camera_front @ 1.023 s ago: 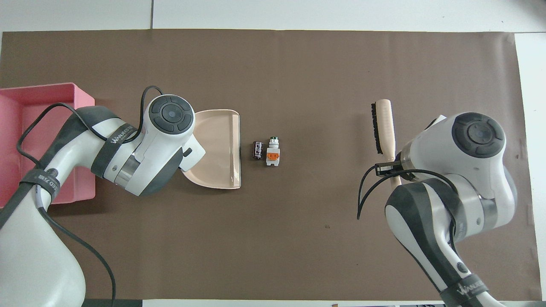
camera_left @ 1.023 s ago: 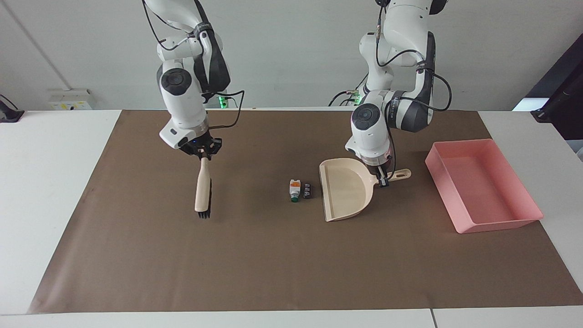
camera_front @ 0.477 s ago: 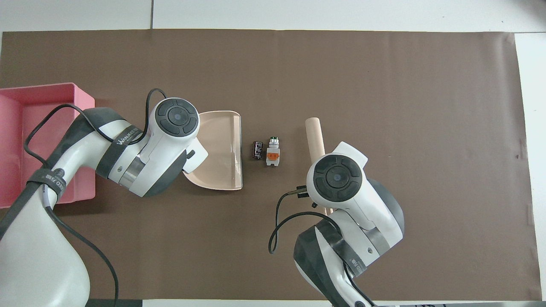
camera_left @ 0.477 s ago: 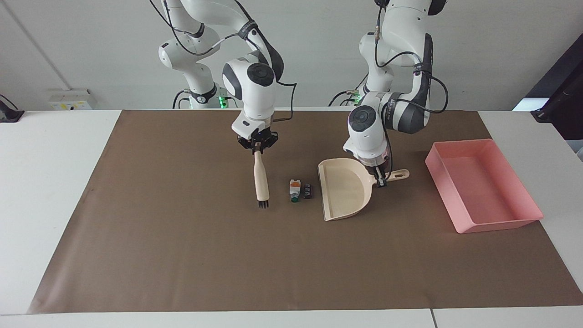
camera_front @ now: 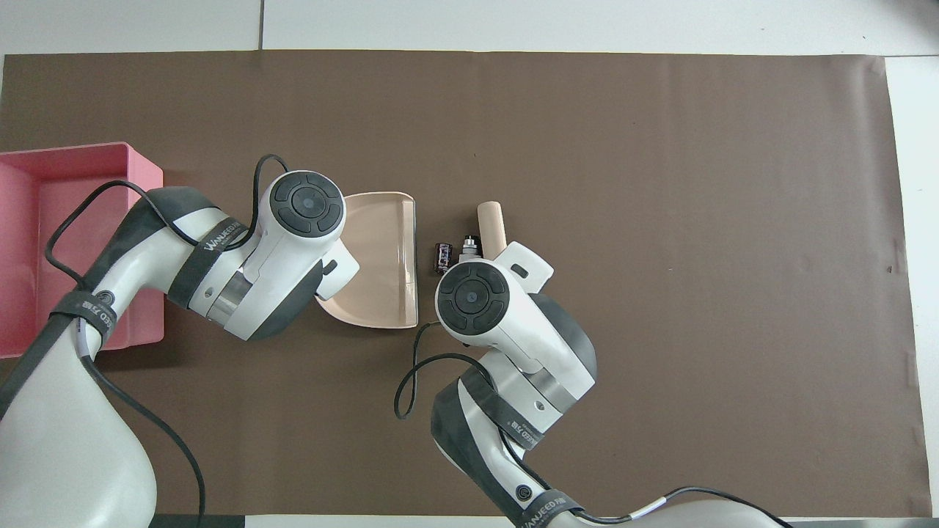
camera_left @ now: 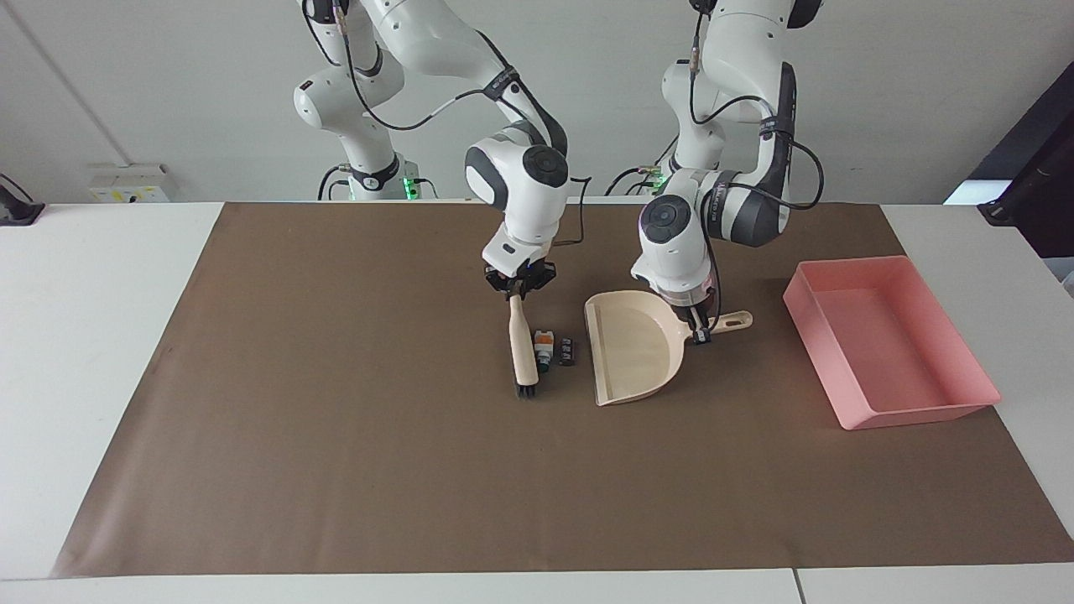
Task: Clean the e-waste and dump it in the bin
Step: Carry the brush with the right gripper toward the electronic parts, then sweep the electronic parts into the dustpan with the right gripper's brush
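Note:
The e-waste lies mid-mat: a white part with an orange patch and a black part beside it, next to the beige dustpan's open lip. In the overhead view my right wrist covers most of the white part. My right gripper is shut on the handle of a beige brush, which hangs bristles-down right beside the white part, toward the right arm's end. My left gripper is shut on the dustpan's handle. The pink bin stands at the left arm's end.
A brown mat covers the table, with white tabletop around it. A black object sits at the table's edge past the bin.
My right arm has swung the brush from the right arm's end of the mat to just beside the white part. The dustpan in my left gripper has shifted slightly toward the e-waste.

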